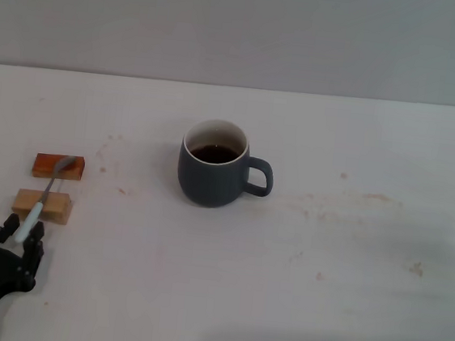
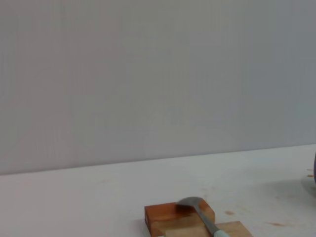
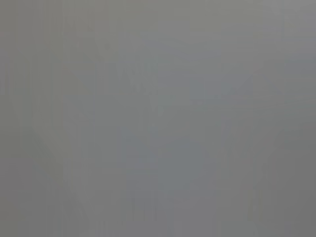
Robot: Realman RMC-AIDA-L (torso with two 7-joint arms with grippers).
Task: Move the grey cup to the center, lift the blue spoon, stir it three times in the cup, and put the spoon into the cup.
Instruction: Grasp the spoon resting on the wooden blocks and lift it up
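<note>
The grey cup (image 1: 212,173) stands upright near the table's middle, handle to the right, with dark liquid inside. The blue spoon (image 1: 45,194) lies across two wooden blocks at the left, its metal bowl on the far block and its pale blue handle pointing toward me. It also shows in the left wrist view (image 2: 197,210). My left gripper (image 1: 15,238) is low at the near left, open, its fingers on either side of the handle's tip. My right gripper is out of view; its wrist view shows only plain grey.
A reddish-brown block (image 1: 58,167) and a pale wooden block (image 1: 42,206) carry the spoon; both show in the left wrist view (image 2: 165,215) (image 2: 237,229). The white table (image 1: 323,270) has faint stains. A grey wall stands behind.
</note>
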